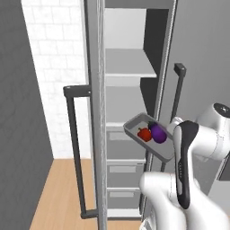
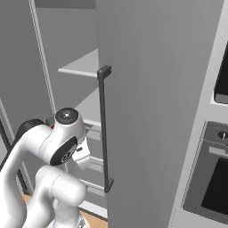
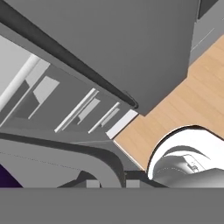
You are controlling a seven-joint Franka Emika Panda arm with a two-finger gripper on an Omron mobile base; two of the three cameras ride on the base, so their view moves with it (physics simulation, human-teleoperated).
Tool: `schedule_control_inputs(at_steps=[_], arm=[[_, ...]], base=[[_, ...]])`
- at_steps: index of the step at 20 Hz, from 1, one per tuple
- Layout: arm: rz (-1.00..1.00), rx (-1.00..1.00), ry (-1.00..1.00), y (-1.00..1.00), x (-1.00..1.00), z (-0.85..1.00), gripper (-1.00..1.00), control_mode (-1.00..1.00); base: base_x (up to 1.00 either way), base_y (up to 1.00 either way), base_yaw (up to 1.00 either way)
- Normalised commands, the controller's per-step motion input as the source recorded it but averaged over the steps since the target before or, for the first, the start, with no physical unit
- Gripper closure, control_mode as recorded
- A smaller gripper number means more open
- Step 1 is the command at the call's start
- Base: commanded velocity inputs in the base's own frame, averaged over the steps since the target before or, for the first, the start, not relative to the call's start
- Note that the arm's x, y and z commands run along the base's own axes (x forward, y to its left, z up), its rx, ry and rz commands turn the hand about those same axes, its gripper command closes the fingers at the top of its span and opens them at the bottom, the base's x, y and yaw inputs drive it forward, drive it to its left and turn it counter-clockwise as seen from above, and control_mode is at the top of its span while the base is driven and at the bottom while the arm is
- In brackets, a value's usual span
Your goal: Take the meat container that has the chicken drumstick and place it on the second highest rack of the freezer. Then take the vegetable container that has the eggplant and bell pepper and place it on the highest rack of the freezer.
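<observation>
We lift the vegetable container in front of the open freezer, tilted and clear of every shelf, with the bell pepper and the eggplant lying side by side in it, touching or nearly so. We judge this to be the second half of the job: the tray is off its resting place and in the air, yet not set on the highest rack, whose pale shelf sits well above the tray in the left base view. Whether the meat container already rests on the second highest rack we cannot tell; no such tray or drumstick is plain on the shelves we see. Our gripper is pinched nearly closed on the tray's near rim, its fingertips at the bottom of the hand view clasping the dark curved edge, with a sliver of purple at the lower left. The tray thus reaches out from the claw toward the freezer's interior, just beside the door handle and the grey drawers below it.
</observation>
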Motion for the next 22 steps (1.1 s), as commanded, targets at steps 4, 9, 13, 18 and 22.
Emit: schedule_control_inputs(at_steps=[4, 9, 13, 18, 22], arm=[[0.00, 0.00, 0.00, 0.00, 0.00, 0.00, 1.00, 1.00], [-0.28, -0.02, -0.16, 0.16, 0.00, 0.68, 1.00, -1.00], [-0.36, 0.03, -0.19, 0.01, 0.20, 1.00, 1.00, -1.00], [-0.11, 0.10, -0.18, 0.01, 0.17, 1.00, 1.00, -1.00], [-0.01, 0.03, -0.03, -0.06, 0.75, 0.86, 1.00, -1.00]], base=[[0.22, 0.28, -0.01], [0.00, 0.10, -0.02], [0.00, 0.00, 0.00], [0.00, 0.00, 0.00], [0.00, 0.00, 0.00]])
